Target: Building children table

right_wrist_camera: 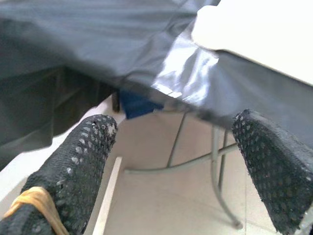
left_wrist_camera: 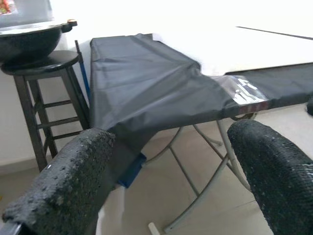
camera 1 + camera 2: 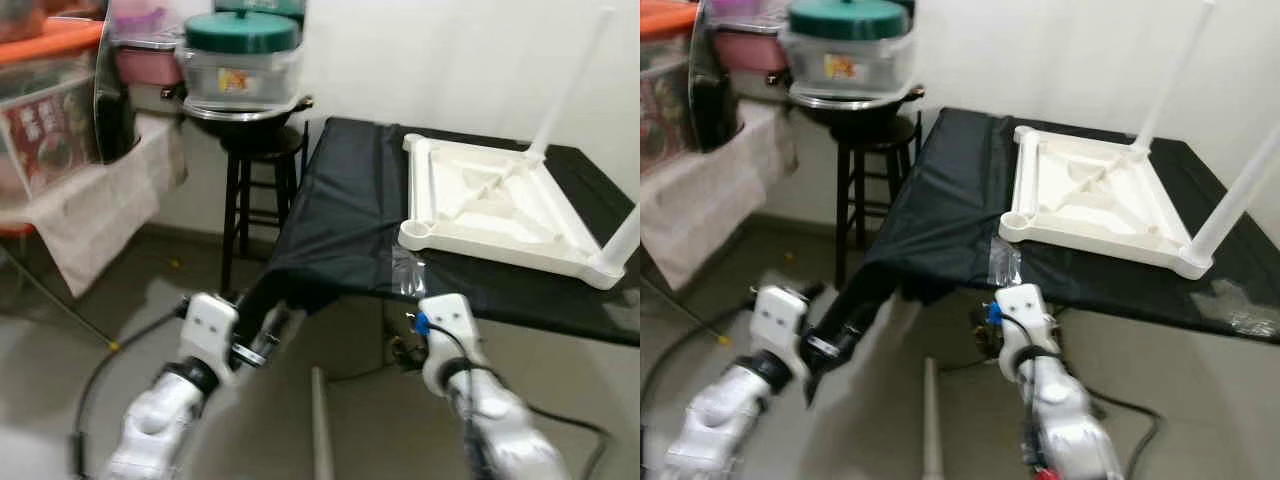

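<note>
White plastic children's tabletop [image 3: 500, 205] lies upside down on the black-covered table [image 3: 340, 220]; left tool [image 2: 166, 181] and right tool [image 1: 176, 181] hover near, fingers spread.

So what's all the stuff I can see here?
Upturned children's table top: one, white, on the black cloth.
Table legs: two fitted, white, at the top's far and right corners, pointing up.
Loose leg: one, white, on the floor.
Black cloth: one, covering a folding table.
Stool: one, dark, left of the table, holding a wok.
Container: one, green-lidded, on the wok.
Left gripper: black fingers, open.
Right gripper: black fingers, open.
</note>
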`<state>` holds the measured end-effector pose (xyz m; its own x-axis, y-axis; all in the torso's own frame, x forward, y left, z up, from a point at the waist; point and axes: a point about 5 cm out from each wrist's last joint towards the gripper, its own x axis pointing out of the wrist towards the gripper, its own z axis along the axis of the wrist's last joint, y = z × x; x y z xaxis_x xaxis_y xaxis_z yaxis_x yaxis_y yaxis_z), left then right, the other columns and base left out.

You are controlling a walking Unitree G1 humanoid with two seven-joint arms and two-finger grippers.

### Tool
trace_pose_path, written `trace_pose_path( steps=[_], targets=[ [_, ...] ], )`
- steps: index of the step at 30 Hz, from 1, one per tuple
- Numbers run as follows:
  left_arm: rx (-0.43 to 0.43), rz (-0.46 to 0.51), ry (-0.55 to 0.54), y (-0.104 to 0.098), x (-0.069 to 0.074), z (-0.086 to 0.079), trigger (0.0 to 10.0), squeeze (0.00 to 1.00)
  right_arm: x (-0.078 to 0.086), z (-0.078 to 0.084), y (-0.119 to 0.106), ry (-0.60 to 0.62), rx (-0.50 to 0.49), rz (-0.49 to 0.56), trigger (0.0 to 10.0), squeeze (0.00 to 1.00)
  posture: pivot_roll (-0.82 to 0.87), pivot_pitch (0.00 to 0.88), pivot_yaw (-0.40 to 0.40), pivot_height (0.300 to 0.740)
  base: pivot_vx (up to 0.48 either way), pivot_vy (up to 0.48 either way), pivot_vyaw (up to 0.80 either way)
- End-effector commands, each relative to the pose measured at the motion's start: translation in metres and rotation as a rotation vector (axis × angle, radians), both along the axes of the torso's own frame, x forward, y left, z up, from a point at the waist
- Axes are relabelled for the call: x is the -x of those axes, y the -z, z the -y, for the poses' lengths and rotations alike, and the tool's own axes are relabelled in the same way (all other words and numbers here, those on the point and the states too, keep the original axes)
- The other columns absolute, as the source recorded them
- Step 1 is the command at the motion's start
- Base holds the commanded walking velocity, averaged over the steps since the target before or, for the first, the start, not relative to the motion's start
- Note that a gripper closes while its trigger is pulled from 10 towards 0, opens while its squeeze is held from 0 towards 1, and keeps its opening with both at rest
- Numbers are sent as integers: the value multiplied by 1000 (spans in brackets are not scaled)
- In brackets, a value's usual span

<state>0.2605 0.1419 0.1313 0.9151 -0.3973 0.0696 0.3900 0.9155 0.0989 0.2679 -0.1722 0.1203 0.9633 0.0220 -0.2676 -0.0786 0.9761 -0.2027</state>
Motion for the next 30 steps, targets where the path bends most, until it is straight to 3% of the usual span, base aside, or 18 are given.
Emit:
trace_pose_path(
  steps=[1, 19, 30],
  targets=[
    [7, 3, -5, 0, 0, -2, 10000, 0, 0, -2, 1, -5, 1, -5, 10000, 0, 57, 0, -94, 740, 0, 0, 0],
    [3, 7, -27, -2, -3, -6, 10000, 0, -3, -5, 1, -10, 0, -3, 10000, 0, 60, 0, -95, 740, 0, 0, 0],
    [12, 22, -27, -4, -3, -6, 10000, 0, -4, -5, -4, -9, 13, 33, 10000, 0, 62, 0, -95, 740, 329, 0, 0]
  ],
)
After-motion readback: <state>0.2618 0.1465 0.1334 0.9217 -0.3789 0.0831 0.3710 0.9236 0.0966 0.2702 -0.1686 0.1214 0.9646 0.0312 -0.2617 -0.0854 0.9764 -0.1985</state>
